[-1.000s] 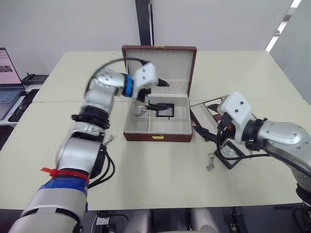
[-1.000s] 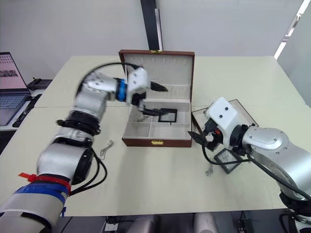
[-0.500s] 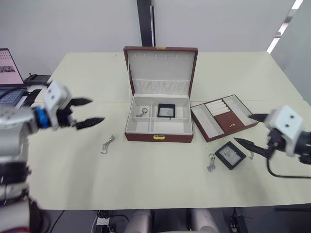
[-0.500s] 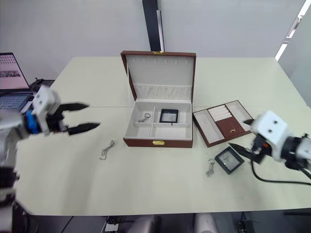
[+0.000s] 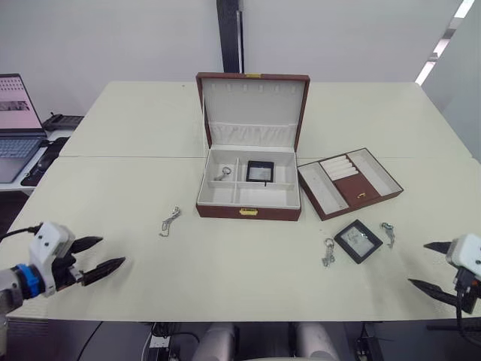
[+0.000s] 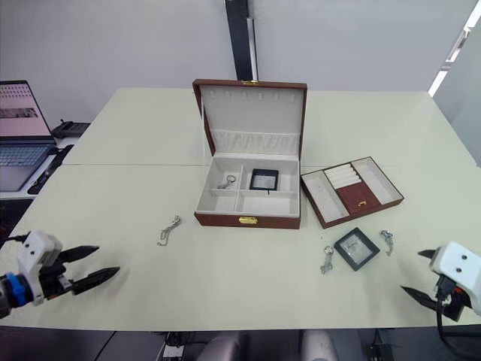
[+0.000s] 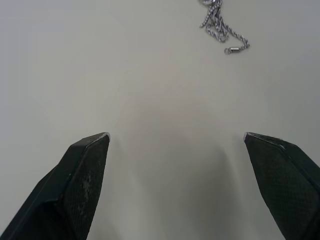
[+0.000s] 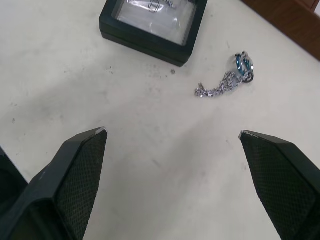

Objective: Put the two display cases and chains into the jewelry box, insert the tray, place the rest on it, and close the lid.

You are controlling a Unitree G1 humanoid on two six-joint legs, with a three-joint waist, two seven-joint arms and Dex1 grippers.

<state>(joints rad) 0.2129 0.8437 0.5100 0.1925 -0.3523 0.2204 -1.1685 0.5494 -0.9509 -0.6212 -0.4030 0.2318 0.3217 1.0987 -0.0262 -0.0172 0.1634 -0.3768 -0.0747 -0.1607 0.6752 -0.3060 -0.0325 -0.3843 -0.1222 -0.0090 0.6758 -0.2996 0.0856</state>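
The jewelry box (image 5: pixel 225 213) stands open at mid-table with its lid (image 5: pixel 252 105) upright. One display case (image 5: pixel 260 171) lies in a back compartment, beside a small silver piece (image 5: pixel 222 174). The other display case (image 5: pixel 358 241) lies on the table, with a silver trinket (image 5: pixel 328 251) to its left and another (image 5: pixel 388 232) to its right. A chain (image 5: pixel 170 220) lies left of the box. The tray (image 5: pixel 357 188) sits right of the box. My left gripper (image 5: pixel 113 251) is open and empty near the front left. My right gripper (image 5: pixel 417 264) is open and empty at the front right.
A laptop (image 5: pixel 15 128) and dark gear sit on a side table at the far left. The cream table (image 5: pixel 225 278) stretches wide between the grippers. In the right wrist view the display case (image 8: pixel 152 22) and a trinket (image 8: pixel 227 82) lie ahead of the fingers.
Both arms have drawn back from the box area to the table's front corners. The left gripper left the display case in the box. The things on the table have not moved.
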